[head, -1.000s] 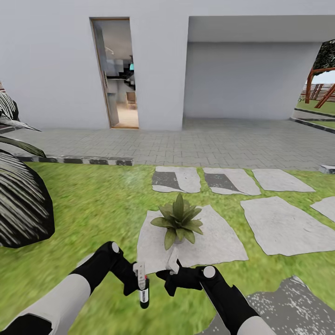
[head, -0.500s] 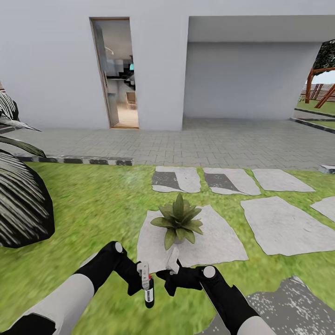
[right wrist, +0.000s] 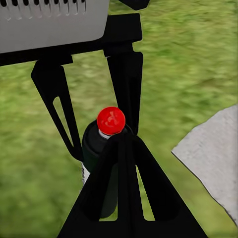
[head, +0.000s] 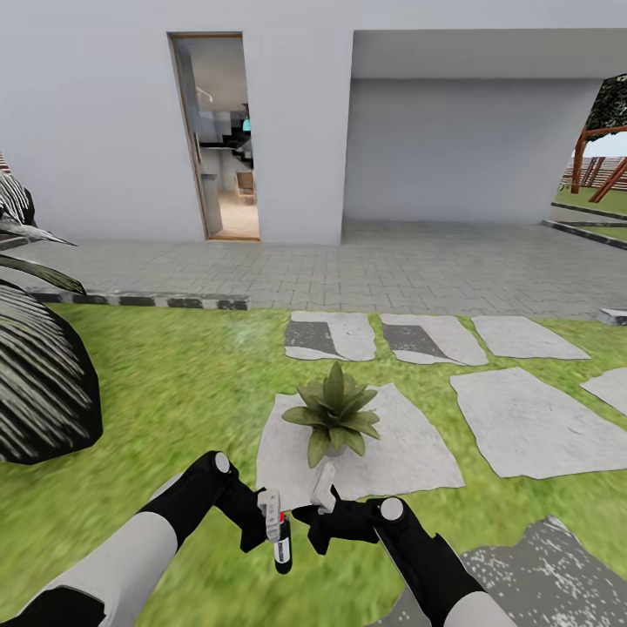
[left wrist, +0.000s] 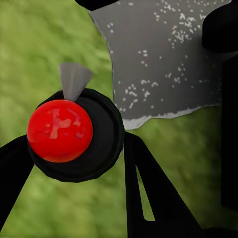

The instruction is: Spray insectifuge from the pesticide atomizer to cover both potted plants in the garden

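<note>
Pesticide atomizer [head: 281,547] hangs low in front of the robot over the lawn [head: 174,383], roughly upright, long axis near vertical w/ the red-capped end up; the left wrist view looks straight down on that red cap [left wrist: 60,130] and the dark round body. Left gripper [head: 266,520] has it clamped, fingers [left wrist: 148,193] closed against both sides of the bottle. Right gripper [head: 315,514] sits just beside it, fingertip right up by the bottle neck in the right wrist view [right wrist: 110,148], but whether its jaws are parted or actually touching the bottle I can't tell. Potted plant [head: 333,416] stands straight ahead of both grippers, slightly to the robot's right, on a big flat stepping stone [head: 409,453]; near but w/ a clear gap of stone and grass between. Left arm is the one carrying, so prob the move is to bring the bottle rightward to the right gripper. Containers: plant's pot is mostly hidden under the rosette; bottle contents not visible. More stones lie beyond, then grey paving and the house wall.
</note>
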{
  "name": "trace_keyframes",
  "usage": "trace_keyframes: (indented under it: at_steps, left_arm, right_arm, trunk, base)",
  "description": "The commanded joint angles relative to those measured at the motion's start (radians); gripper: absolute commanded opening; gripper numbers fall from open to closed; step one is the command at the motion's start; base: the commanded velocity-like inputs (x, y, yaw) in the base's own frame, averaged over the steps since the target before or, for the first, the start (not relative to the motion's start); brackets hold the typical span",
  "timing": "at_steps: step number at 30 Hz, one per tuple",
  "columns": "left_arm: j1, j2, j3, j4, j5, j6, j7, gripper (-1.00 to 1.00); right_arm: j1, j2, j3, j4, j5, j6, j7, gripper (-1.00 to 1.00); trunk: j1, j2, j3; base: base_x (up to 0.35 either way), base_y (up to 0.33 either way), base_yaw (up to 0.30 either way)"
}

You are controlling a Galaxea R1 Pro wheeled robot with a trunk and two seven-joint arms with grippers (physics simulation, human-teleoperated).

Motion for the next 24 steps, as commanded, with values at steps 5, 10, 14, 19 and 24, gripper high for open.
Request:
trace_keyframes:
  at_steps: [5,10,14,19,24]
  left_arm:
    - [-0.001,0.0,0.001,-0.001,0.002,0.008,-0.005,-1.0]
    - [-0.002,0.0,0.001,-0.001,0.028,0.006,-0.006,-1.0]
    - [-0.002,0.0,0.002,-0.001,0.033,0.005,-0.006,-1.0]
    - [-0.002,0.0,0.002,-0.001,0.034,0.005,-0.01,-1.0]
    - [-0.002,-0.011,0.003,-0.001,0.034,0.003,-0.012,-1.0]
  right_arm:
    - [0.0,0.0,-0.001,-0.001,0.007,0.0,0.003,-1.0]
    - [0.0,0.0,-0.001,-0.001,0.007,0.0,0.003,-1.0]
    - [0.0,0.0,-0.001,-0.001,0.007,0.0,0.003,-1.0]
    - [0.0,0.0,-0.002,-0.001,0.007,0.0,0.003,-1.0]
    - [0.0,0.0,-0.003,-0.001,0.007,0.0,0.003,-1.0]
  trunk:
    - [0.0,0.0,-0.001]
    - [0.0,0.0,-0.001]
    - [0.0,0.0,-0.001]
    - [0.0,0.0,-0.001]
    - [0.0,0.0,-0.001]
  base:
    - [0.0,0.0,0.0]
    - [0.0,0.0,0.0]
    - [0.0,0.0,0.0]
    - [0.0,0.0,0.0]
    - [0.0,0.0,0.0]
